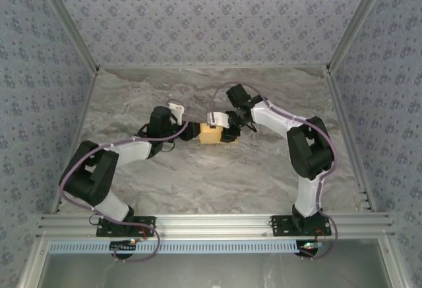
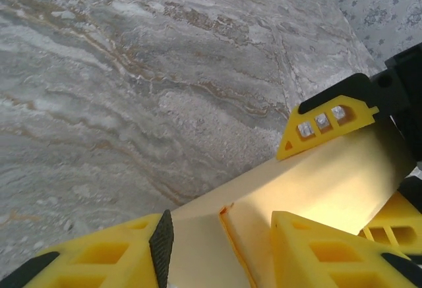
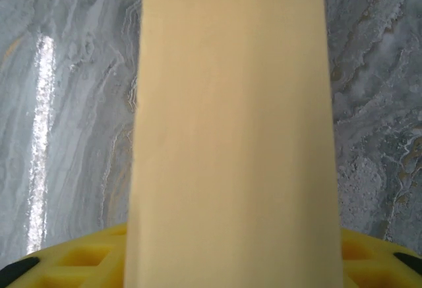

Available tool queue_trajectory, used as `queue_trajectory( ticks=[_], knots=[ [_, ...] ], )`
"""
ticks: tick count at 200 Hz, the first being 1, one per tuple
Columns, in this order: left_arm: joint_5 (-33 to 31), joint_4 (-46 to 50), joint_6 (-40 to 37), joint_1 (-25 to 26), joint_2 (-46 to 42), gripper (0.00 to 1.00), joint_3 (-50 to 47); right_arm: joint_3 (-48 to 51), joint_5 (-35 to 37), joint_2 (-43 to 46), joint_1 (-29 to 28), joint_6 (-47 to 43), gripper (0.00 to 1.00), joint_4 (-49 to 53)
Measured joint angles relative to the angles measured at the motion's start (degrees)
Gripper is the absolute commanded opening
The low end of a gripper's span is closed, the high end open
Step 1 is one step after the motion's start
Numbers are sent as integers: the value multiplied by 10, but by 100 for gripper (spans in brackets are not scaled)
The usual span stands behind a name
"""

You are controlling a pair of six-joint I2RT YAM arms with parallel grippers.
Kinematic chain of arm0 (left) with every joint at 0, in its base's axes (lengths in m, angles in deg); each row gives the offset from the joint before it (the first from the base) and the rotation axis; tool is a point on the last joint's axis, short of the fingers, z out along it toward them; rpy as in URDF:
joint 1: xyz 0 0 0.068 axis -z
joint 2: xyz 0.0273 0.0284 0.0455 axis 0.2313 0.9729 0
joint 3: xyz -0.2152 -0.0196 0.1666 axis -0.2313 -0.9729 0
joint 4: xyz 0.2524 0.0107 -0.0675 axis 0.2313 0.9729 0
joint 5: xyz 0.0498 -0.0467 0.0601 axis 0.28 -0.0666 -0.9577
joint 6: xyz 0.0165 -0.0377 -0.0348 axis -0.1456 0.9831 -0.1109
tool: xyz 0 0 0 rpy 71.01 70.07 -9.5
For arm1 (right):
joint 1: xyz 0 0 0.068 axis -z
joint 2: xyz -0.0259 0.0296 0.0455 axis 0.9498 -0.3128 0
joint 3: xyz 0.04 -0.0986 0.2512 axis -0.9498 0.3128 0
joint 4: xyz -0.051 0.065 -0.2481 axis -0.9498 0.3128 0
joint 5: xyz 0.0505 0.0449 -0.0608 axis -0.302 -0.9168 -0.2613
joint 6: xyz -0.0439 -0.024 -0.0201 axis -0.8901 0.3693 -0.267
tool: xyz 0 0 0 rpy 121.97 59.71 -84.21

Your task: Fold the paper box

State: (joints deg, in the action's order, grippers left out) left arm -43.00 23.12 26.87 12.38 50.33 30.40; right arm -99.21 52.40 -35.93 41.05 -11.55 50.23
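Paper box [image 1: 212, 134] betw. fingers of L gripper [image 2: 219, 232] & R gripper [image 1: 228, 128]

From above, the paper box [image 1: 212, 133] was small, its ends covered by the left gripper [image 1: 192, 131] and the right gripper [image 1: 228, 126]; whether either held it could not be told. Its panel ran off the right wrist view's top and bottom, hiding the jaws' gap; the left wrist view cut it at the bottom.
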Motion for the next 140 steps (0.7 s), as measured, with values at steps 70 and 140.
queue_trajectory(
  ticks=[70,140],
  knots=[
    [-14,156,7,-67,-204,74,-29,287,282,139,-167,17,74,-315],
    [-192,237,-36,-97,-311,99,-32,320,233,317,-228,67,100,-229]
  ],
)
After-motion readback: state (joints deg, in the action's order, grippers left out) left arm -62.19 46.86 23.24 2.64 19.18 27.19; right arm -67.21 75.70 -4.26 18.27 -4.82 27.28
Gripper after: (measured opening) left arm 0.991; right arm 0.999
